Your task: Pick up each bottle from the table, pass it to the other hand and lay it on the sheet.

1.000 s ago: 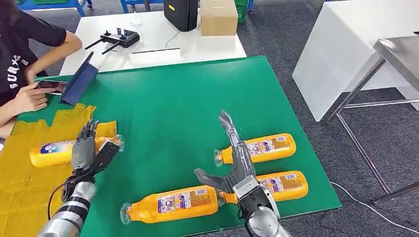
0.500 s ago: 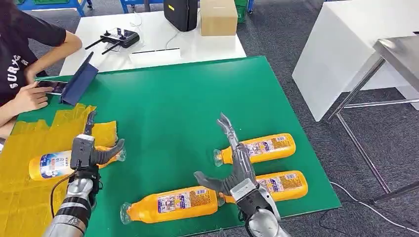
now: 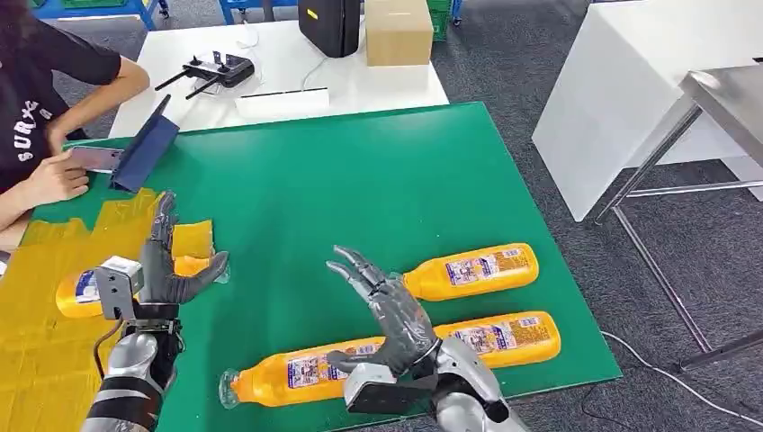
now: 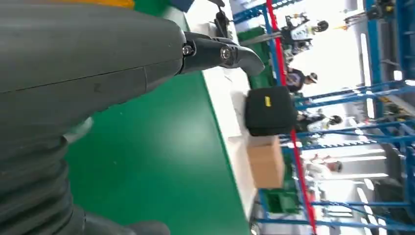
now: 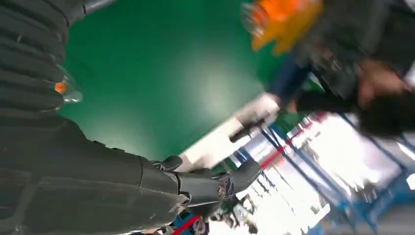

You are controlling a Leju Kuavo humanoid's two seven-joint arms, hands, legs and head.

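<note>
Across the green bench (image 3: 342,180) a yellow sheet (image 3: 45,342) is covering the left edge, one orange bottle (image 3: 85,290) lying on it; three bottles (image 3: 472,270) are lying right. Both the left hand (image 3: 162,270) and right hand (image 3: 391,310) are hovering, fingers released, holding nothing

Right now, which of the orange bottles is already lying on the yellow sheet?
The bottle at the far left, beside the left robot hand. It rests on the yellow sheet; the other three lie on the bare green table.

Prob. a lab/workshop: blue racks (image 4: 342,122), remote controller (image 3: 216,68) on white table (image 3: 360,85).
</note>
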